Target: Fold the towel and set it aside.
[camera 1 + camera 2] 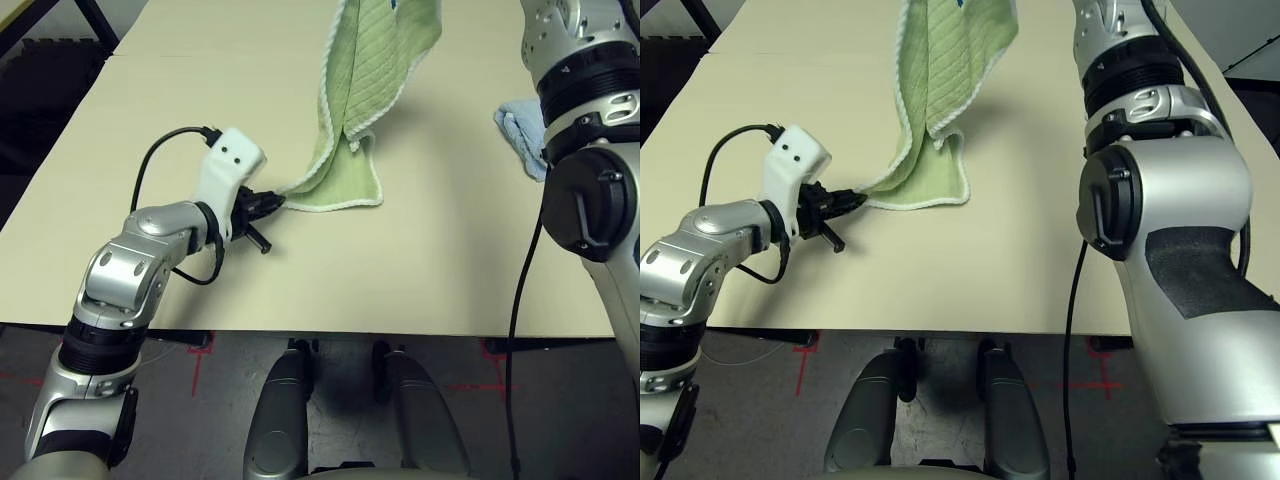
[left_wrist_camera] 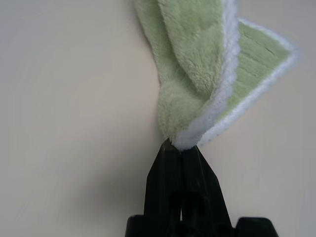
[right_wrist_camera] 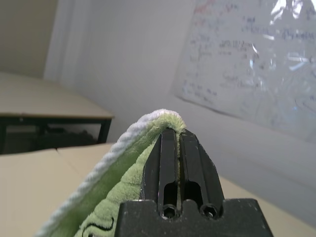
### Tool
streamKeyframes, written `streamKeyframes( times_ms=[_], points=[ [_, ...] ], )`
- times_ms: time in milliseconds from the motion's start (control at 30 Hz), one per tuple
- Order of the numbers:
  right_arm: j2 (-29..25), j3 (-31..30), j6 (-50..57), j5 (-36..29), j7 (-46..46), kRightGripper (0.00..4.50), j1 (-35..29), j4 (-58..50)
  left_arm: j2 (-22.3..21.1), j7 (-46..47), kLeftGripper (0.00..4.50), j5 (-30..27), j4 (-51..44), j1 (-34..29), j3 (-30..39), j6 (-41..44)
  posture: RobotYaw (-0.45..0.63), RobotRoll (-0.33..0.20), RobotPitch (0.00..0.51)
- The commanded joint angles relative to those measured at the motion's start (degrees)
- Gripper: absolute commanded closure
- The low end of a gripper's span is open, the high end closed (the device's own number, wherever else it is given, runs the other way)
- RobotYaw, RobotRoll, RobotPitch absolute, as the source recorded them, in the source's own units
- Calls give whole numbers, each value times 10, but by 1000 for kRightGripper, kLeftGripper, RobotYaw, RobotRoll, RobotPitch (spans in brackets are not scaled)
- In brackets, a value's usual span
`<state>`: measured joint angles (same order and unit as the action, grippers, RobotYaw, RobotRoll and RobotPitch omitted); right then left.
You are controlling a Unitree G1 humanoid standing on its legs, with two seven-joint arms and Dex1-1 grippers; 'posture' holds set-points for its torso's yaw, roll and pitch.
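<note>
The light green towel (image 1: 362, 95) with white edging hangs from above the picture's top edge down to the table, its lower end lying crumpled on the surface. My left gripper (image 1: 277, 203) sits low on the table, shut on the towel's lower corner (image 2: 185, 140). High over the table, my right gripper (image 3: 174, 132) is shut on the towel's (image 3: 116, 197) upper edge. The right arm (image 1: 1140, 110) rises on the right side.
A smaller light blue towel (image 1: 522, 133) lies on the table to the right, partly behind my right arm. The beige table (image 1: 420, 270) has free room in front of and left of the green towel. Its front edge runs just before my left elbow.
</note>
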<state>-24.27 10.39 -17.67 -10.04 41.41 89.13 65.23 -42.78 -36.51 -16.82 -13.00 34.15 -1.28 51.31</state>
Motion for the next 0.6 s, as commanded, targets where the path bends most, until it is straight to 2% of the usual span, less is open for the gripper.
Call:
streamKeyframes(
  times_ms=[33, 167, 367, 600],
  points=[
    [-34, -10, 8, 12, 21, 4500, -56, -48, -37, -29, 4475, 18, 59, 28, 9, -41, 62, 0, 276],
    [-63, -16, 45, 2, 56, 4500, -137, -130, -57, -43, 4475, 39, 129, 73, 2, -82, 53, 0, 278],
    [-113, -6, 141, -29, 117, 4500, -232, -220, -52, -36, 4475, 74, 223, 129, 0, -138, 34, 0, 274],
    [-170, -28, 360, -96, 275, 4500, -319, -308, -23, -16, 4475, 68, 274, 163, 28, -124, 26, 0, 281]
  ],
)
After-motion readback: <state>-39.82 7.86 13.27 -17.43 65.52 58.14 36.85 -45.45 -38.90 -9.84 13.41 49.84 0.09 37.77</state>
